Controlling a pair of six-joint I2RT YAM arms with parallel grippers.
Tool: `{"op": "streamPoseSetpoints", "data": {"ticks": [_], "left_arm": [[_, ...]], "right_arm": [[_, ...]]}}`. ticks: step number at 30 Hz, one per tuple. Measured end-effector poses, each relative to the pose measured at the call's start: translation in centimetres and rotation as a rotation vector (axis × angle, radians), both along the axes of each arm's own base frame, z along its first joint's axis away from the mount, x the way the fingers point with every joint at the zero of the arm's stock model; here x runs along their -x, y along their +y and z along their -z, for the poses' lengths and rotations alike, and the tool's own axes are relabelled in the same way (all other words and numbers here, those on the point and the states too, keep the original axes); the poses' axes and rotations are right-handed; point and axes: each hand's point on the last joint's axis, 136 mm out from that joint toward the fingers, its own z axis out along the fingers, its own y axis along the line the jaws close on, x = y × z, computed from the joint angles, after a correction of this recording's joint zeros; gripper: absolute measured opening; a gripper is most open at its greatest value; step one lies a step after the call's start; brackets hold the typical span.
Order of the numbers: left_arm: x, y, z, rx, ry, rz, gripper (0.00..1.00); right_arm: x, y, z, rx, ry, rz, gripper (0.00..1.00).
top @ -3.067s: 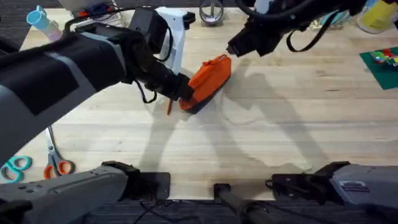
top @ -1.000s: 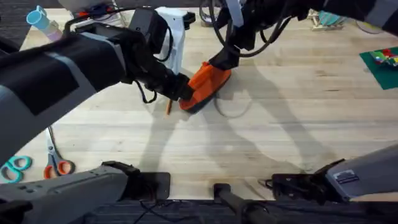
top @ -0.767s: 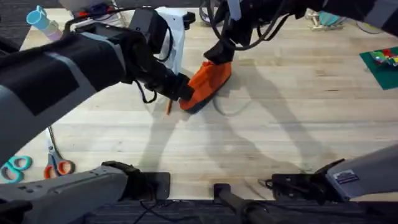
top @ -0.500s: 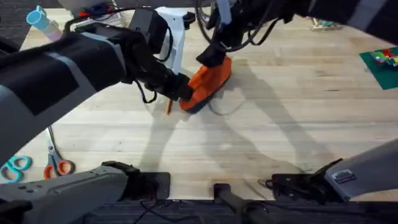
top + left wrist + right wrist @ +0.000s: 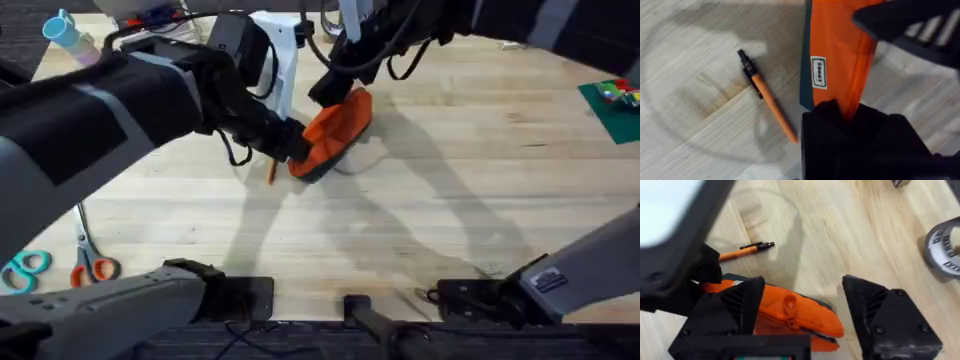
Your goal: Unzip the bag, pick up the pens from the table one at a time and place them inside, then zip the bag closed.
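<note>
1 bag (image 5: 335,128), 1 pen (image 5: 768,100), 2 tools at the bag.

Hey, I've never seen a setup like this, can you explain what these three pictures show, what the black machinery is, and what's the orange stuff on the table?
These are two robot arms at a wooden table, each ending in a two-finger gripper. One picture comes from a camera above the table; the other two come from small cameras on the arms' wrists, looking down past their own fingers.

The orange thing is a fabric pencil bag with a zipper along its top. The left gripper is clamped on one end of the bag. The right gripper is open, its fingers straddling the orange zipper pull. Beside the bag a thin orange pen lies on the table. Scissors lie apart near the left edge.
</note>
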Motion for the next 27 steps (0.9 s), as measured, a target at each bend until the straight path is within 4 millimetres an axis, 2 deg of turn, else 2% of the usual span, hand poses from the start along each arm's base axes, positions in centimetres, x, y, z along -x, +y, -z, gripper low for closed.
{"op": "streamPoseSetpoints", "data": {"ticks": [6,27], "left_arm": [[0.0,0.0,0.0,0.0,0.0,0.0,0.042],[0.0,0.0,0.0,0.0,0.0,0.0,0.042]], "right_arm": [[-0.3,-0.4,2.0,0.033,0.049,0.042,0.888],[1.4,-1.8,3.6,0.107,0.152,0.076,0.706]]}}
